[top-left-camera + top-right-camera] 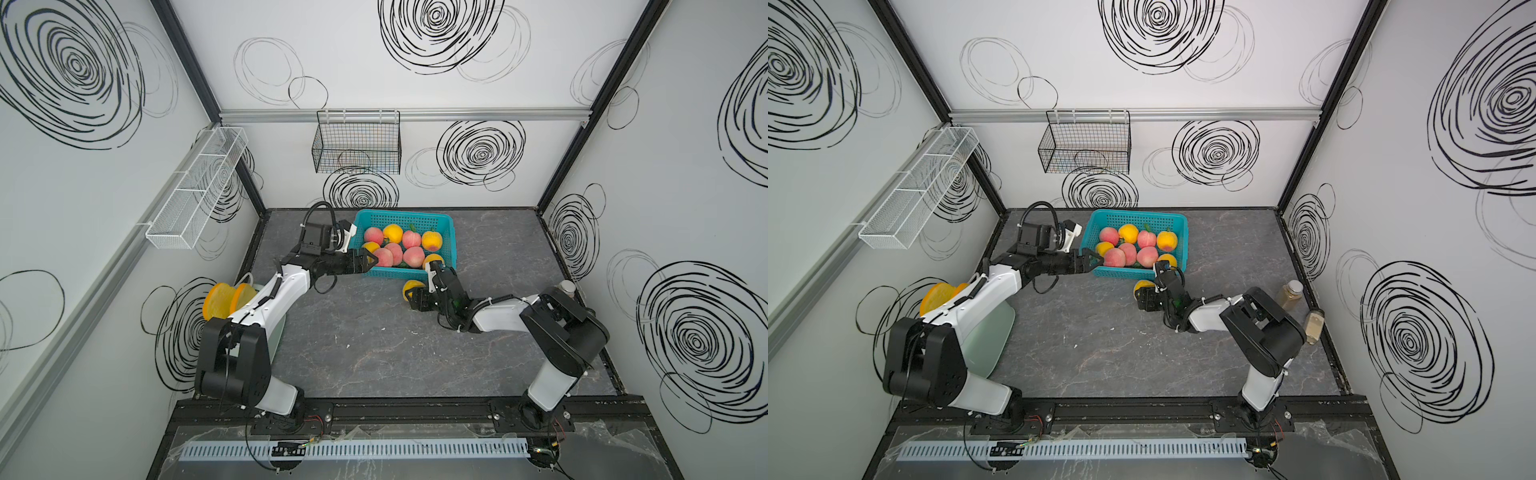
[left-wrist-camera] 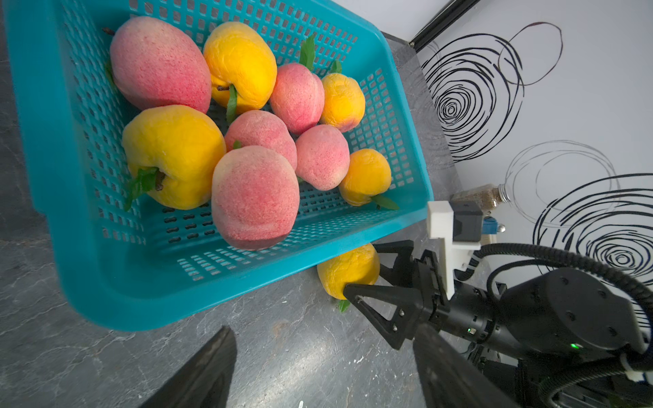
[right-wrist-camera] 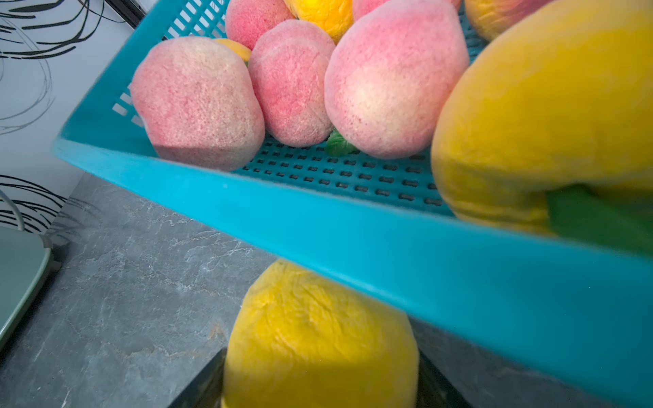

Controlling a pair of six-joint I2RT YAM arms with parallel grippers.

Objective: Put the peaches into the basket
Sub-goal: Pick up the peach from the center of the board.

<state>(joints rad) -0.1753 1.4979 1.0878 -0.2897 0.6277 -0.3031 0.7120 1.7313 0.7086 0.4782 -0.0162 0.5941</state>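
Observation:
The teal basket [image 1: 399,214] [image 1: 1138,214] [image 2: 176,300] [image 3: 353,226] stands at the back of the table. It holds several pink and yellow peaches [image 1: 392,251] [image 1: 1127,251] [image 2: 254,197] [image 3: 198,102]. One yellow peach [image 1: 411,286] [image 1: 1143,285] [image 2: 348,272] [image 3: 318,335] lies on the table just in front of the basket's near wall. My right gripper [image 1: 415,297] [image 1: 1144,297] [image 2: 364,272] [image 3: 321,381] is closing round this peach, a finger at each side. My left gripper [image 1: 370,261] [image 1: 1094,259] [image 2: 325,339] hangs open by the basket's left front corner, with nothing between its fingers.
A pale green dish rack with yellow dishes stands at the left behind my left arm. Two bottles [image 1: 1292,293] [image 1: 1314,326] stand along the right edge. A black wire basket [image 1: 357,145] and a white mesh rack [image 1: 195,195] hang on the walls.

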